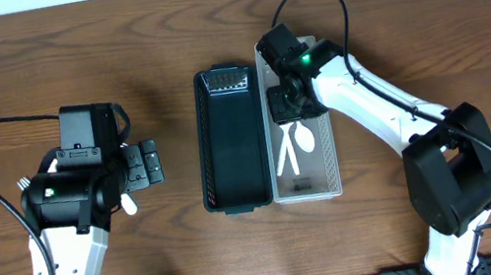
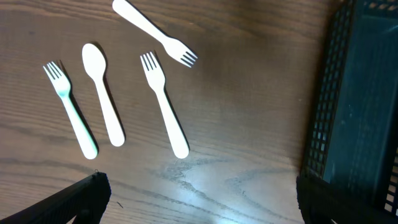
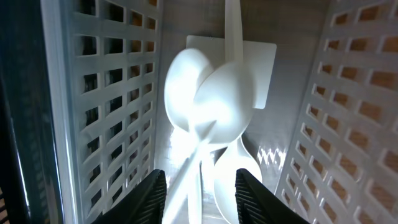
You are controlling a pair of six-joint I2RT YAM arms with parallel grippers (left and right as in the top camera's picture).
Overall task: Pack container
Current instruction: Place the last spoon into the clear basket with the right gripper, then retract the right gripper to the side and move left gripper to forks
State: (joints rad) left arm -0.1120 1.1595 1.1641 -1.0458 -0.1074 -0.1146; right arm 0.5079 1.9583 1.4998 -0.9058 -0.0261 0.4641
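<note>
In white basket [image 3: 106,93], right pincer [image 3: 200,190] apart over spoons [image 3: 217,93], left pincer [image 2: 205,202] apart.

No readable text or labels anywhere

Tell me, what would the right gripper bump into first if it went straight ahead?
Probably the white spoons, lying in the white basket right ahead of the right gripper; depth is unclear.

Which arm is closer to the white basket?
Right. The right gripper is down between the walls of the white basket, above the spoons. The left gripper is off beyond the black basket, over the table.
</note>
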